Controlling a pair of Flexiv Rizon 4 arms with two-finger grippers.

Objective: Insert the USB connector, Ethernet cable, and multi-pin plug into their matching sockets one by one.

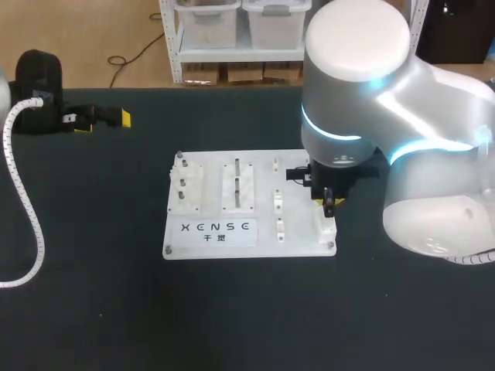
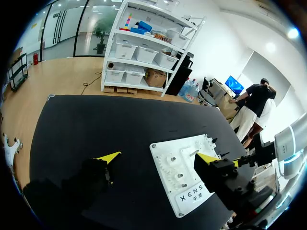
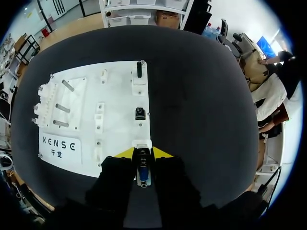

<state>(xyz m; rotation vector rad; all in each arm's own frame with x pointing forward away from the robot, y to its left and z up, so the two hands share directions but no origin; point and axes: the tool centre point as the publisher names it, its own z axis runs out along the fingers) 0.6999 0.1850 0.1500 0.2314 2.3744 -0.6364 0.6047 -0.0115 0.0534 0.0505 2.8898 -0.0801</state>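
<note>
One white board (image 1: 300, 243) on black table (image 1: 116, 309); right fingers (image 3: 125, 153) tight around USB connector (image 3: 143, 173), left fingers (image 2: 109, 157) wide apart.

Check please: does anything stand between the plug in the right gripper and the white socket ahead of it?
Nothing visible does. The plug, held in the right gripper, sits right at the white socket.

The flat matte table top (image 1: 232, 325) was plain black. The rectangular plastic socket board (image 1: 298, 243) was white, with dark lettering and milky translucent blocks. The left gripper (image 2: 158, 157) and right gripper (image 3: 143, 154) were black with yellow tips. The small metal connector (image 3: 143, 173) was silver and blue. The glossy right arm (image 1: 433, 170) was white, ringed in glowing cyan
</note>
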